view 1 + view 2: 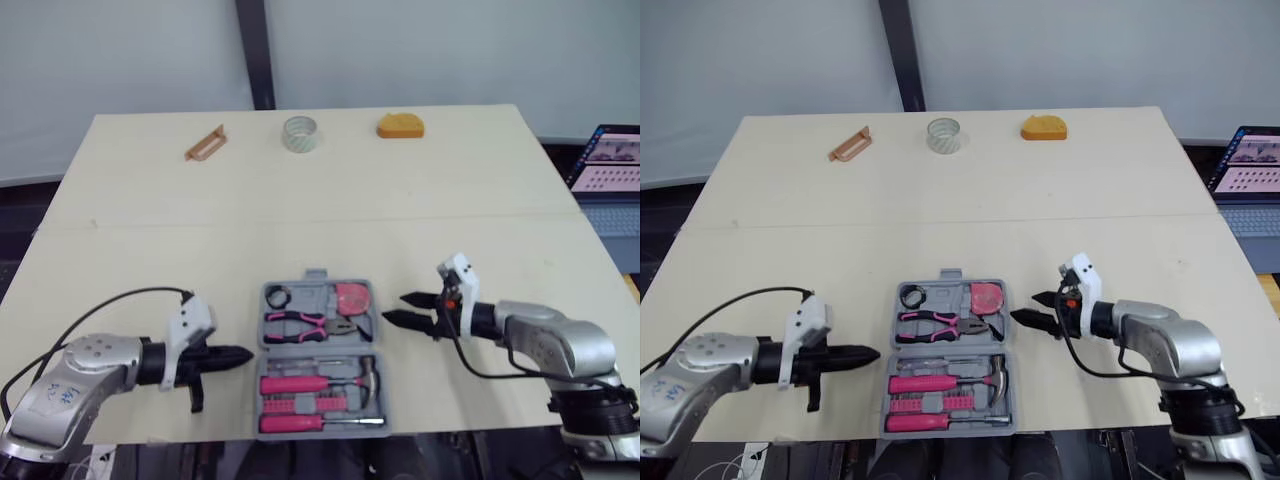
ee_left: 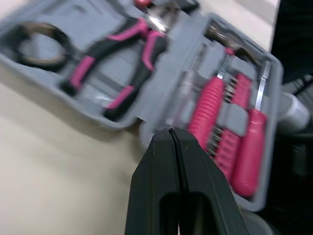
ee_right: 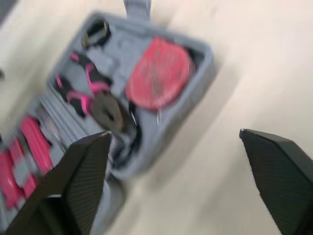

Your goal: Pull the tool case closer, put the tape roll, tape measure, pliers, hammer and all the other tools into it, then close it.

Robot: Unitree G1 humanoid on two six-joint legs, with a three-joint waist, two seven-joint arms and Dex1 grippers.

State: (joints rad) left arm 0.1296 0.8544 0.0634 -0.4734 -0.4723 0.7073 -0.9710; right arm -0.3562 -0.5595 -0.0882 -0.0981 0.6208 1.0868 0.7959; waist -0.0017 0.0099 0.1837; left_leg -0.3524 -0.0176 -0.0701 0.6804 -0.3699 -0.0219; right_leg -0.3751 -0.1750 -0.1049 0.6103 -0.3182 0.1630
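Observation:
The grey tool case (image 1: 316,275) lies open at the near table edge. Its far half holds a small black tape roll (image 1: 277,296), pink-handled pliers (image 1: 310,325) and a pink tape measure (image 1: 351,297). In the near half lie a hammer (image 1: 320,382) and pink screwdrivers (image 1: 320,423). My left gripper (image 1: 240,355) is shut and empty, its tip just left of the case's hinge line. Just right of the case my right gripper (image 1: 410,308) is open, pointing at the tape measure (image 3: 159,78).
At the far edge of the table lie a brown clip-like piece (image 1: 205,143), a clear tape roll (image 1: 299,133) and an orange block (image 1: 400,125). A laptop (image 1: 610,165) stands beyond the table's right side.

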